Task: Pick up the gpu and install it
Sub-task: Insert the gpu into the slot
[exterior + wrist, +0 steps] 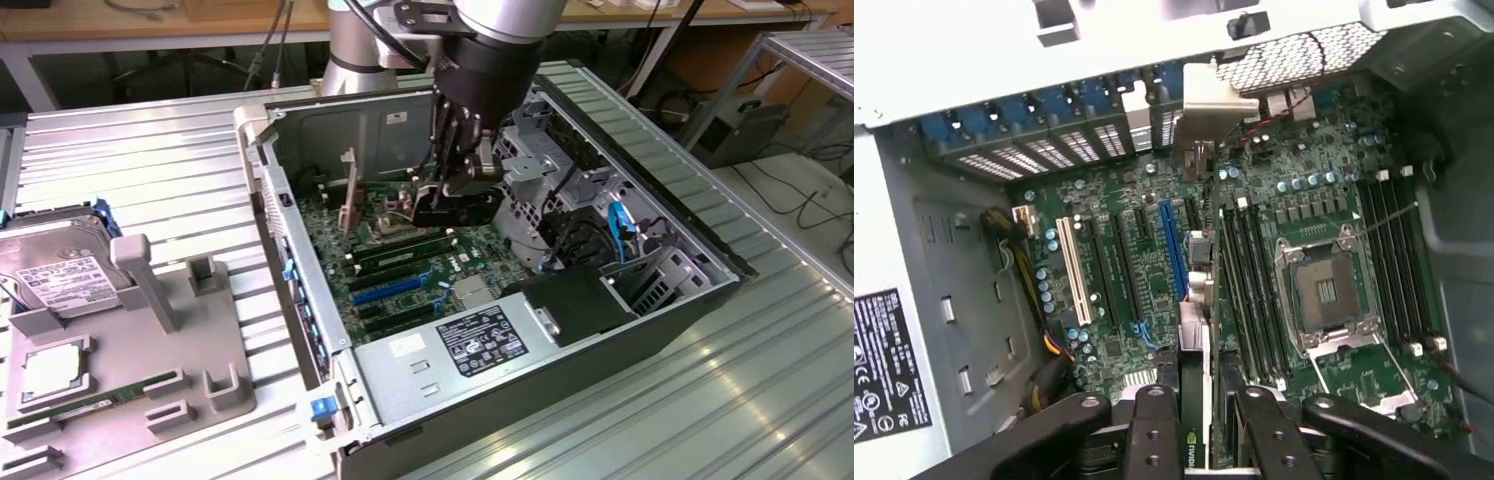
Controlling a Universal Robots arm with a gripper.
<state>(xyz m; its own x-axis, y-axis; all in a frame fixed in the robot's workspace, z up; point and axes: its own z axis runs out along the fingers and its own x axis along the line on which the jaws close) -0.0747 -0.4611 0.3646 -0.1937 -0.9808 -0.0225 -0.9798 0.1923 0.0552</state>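
Observation:
The gpu (1195, 340), a thin dark card seen edge-on, stands upright over the green motherboard (1124, 290) inside the open computer case (300, 290). Its silver end bracket (1206, 100) reaches the row of rear slot openings. My gripper (1200, 425) is shut on the card's near end, one black finger on each side. In the exterior view the gripper (443, 208) hangs deep in the case above the board, and the card's bracket (350, 188) stands up towards the rear wall. Whether the card's edge sits in a slot is hidden.
A blue slot (1172, 250) and a white slot (1076, 270) lie beside the card, the bare processor socket (1324, 290) on its other side. The power supply (467, 345) and drive cage (534, 150) crowd the case. A grey tray (200, 390) on the exterior view's left holds a hard drive (60, 280).

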